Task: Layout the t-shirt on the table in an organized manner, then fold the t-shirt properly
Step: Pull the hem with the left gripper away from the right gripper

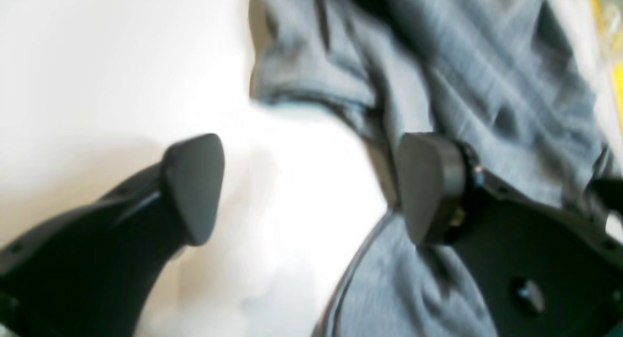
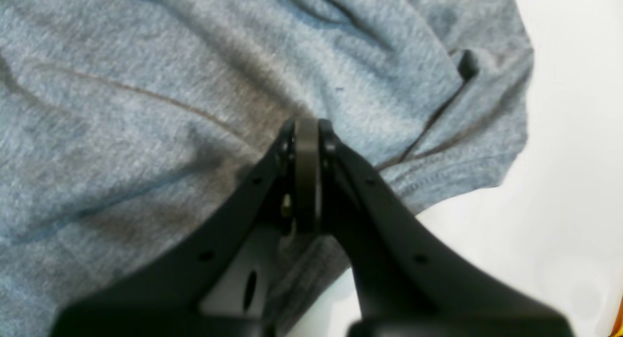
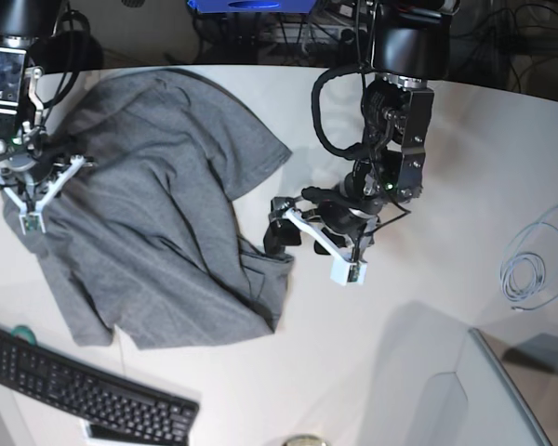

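Observation:
The grey t-shirt (image 3: 158, 204) lies crumpled and partly spread on the left half of the white table (image 3: 446, 353). My left gripper (image 3: 298, 232) hovers at the shirt's right edge. In the left wrist view the left gripper (image 1: 311, 181) is open, with bare table (image 1: 97, 59) between its fingers and the right finger over the t-shirt (image 1: 486, 84). My right gripper (image 3: 37, 172) is at the shirt's left edge. In the right wrist view the right gripper (image 2: 306, 132) is shut on the t-shirt (image 2: 146, 108), and creases in the cloth run to its tip; a sleeve hem lies to its right by the table (image 2: 559, 181).
A black keyboard (image 3: 84, 390) sits at the front left, just below the shirt. A coiled pale cable (image 3: 530, 265) lies at the right. A grey panel (image 3: 502, 400) fills the front right corner. Cables and equipment line the table's far edge.

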